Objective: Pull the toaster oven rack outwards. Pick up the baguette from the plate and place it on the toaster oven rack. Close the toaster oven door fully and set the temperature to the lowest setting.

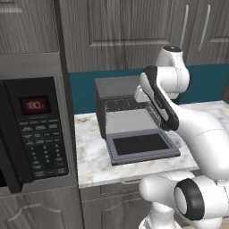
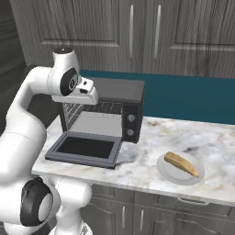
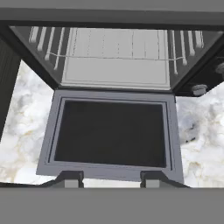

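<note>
Gripper (image 3: 112, 180) fingertips rise at the bottom of the hand view, parted with nothing between them, above the front edge of the toaster oven door (image 3: 112, 134), which lies folded down flat on the marble counter (image 2: 151, 137). Behind it, at the top of the frame, the toaster oven rack (image 3: 114, 54) sits inside the toaster oven (image 2: 120, 90). In the right base view's lower right, the baguette (image 2: 181, 164) lies on the plate (image 2: 170, 175), well apart from the oven. A microwave (image 1: 31, 129) stands at the left base view's left.

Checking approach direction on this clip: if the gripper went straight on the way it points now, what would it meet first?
Most likely the open toaster oven door, on its dark glass; the gripper looks down on it. Depth is unclear.
</note>
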